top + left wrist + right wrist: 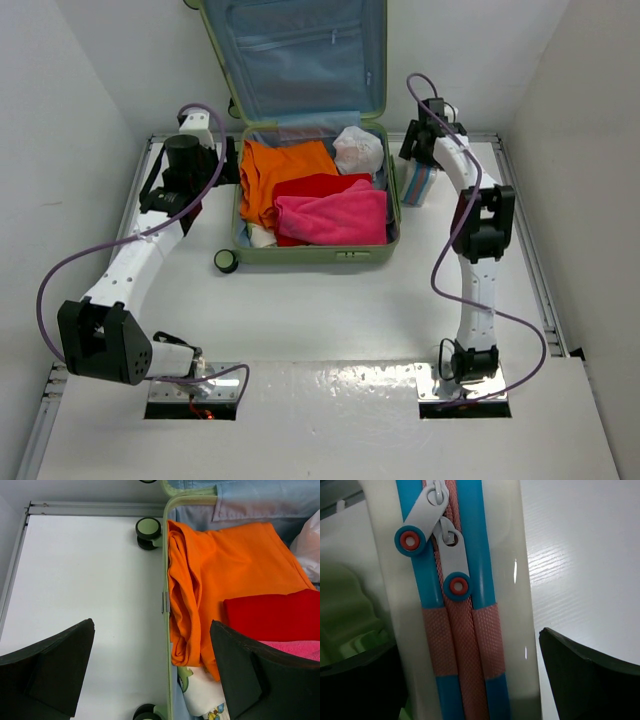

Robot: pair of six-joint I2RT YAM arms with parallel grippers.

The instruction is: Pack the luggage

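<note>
Fig.: open luggage [300, 257] at the table's far centre, lid upright vs. the back wall, base part-filled w/ orange garment [285, 175], red garment [320, 187], pink towel [335, 220] and a white bag [358, 150]. Right gripper [467, 645] is spread around a translucent zip pouch [450, 670], which stands on the table just beside the luggage's right wall. It has not clamped: a sliver of table shows between the right finger [590, 680] and the pouch, while left-side contact is too dark to tell. Left gripper [152, 625] is released and empty, straddling the left rim w/ one finger over the table and the other over the clothes. Risks (judged): (a) the pouch skin looks glossy, so a light or off-centre pinch could let it slide or rotate during lift; (b) the pouch is close to the shell, so the inner finger may snag the luggage wall and shove the case; (c) the base looks nearly full, so a pouch dropped onto the heaped towel may tip out or block lid closure; (d) the left finger above the orange cloth could catch fabric if the arm lowers or sweeps.
</note>
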